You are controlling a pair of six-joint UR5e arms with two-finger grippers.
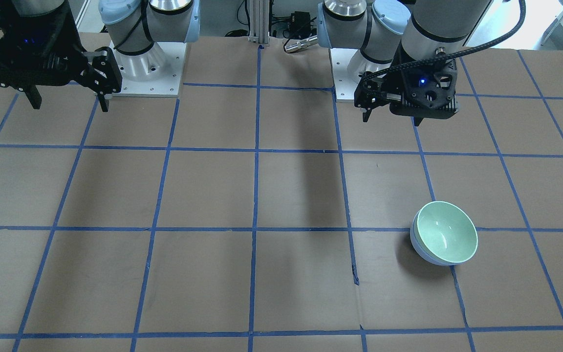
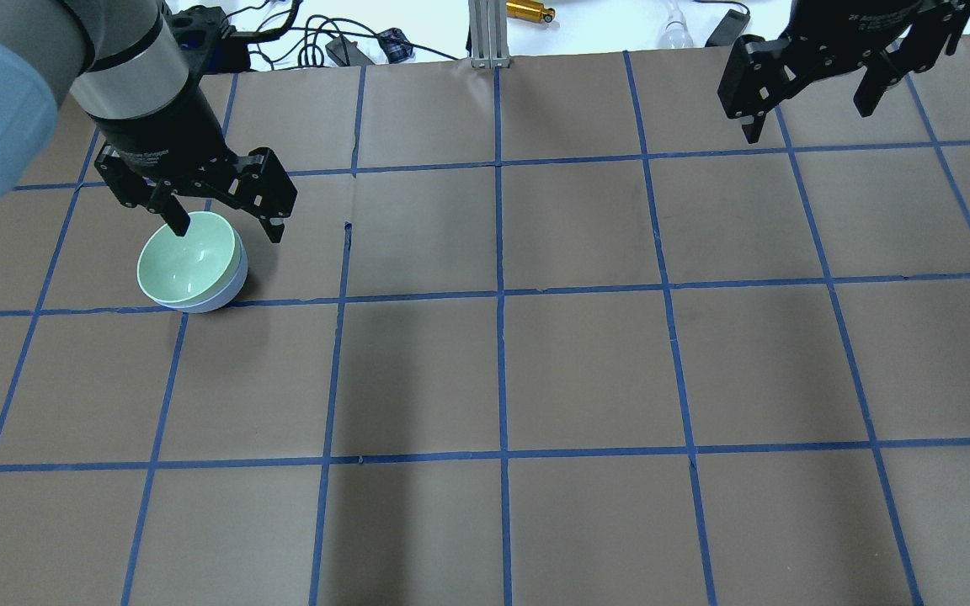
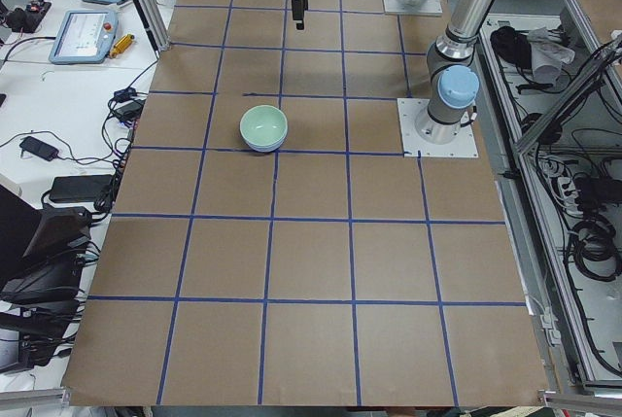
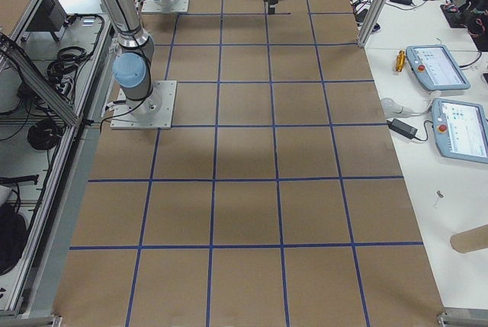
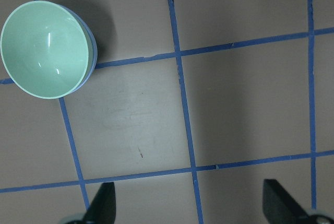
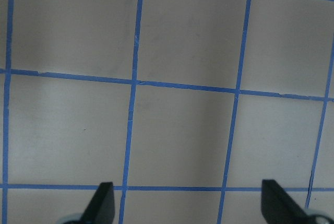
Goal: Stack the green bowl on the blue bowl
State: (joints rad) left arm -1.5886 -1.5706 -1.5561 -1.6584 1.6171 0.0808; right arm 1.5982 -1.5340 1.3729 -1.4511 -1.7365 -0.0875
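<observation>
Brown paper-covered table [image 1: 213, 195] with a blue tape grid [image 1: 257, 146], lab clutter beyond it.

Nearest the front-facing camera, on the robot's left side of the table, the round glossy mint-green bowl [image 1: 446, 232] sat nested inside the round glossy pale periwinkle-blue bowl [image 1: 419, 248]. The blue showed only as a crescent under the green rim. The stack looked done and stable, with both bowls upright on the paper.

Farther back, the left arm's black two-finger gripper [image 2: 226, 229] hung raised over the table just behind the stack. Its fingers were spread wide and held nothing, probably to stay clear of the rim so as not to nudge the bowls. The right arm's black two-finger gripper [image 2: 807, 119] was parked well apart at the far side, also spread and empty; it likely wasn't needed.

White lettering on the right gripper body was too small to read. The bowls were plain, with no labels. The grey teach pendants [image 4: 438, 68] on the side bench had lit screens, but their text was illegible.
</observation>
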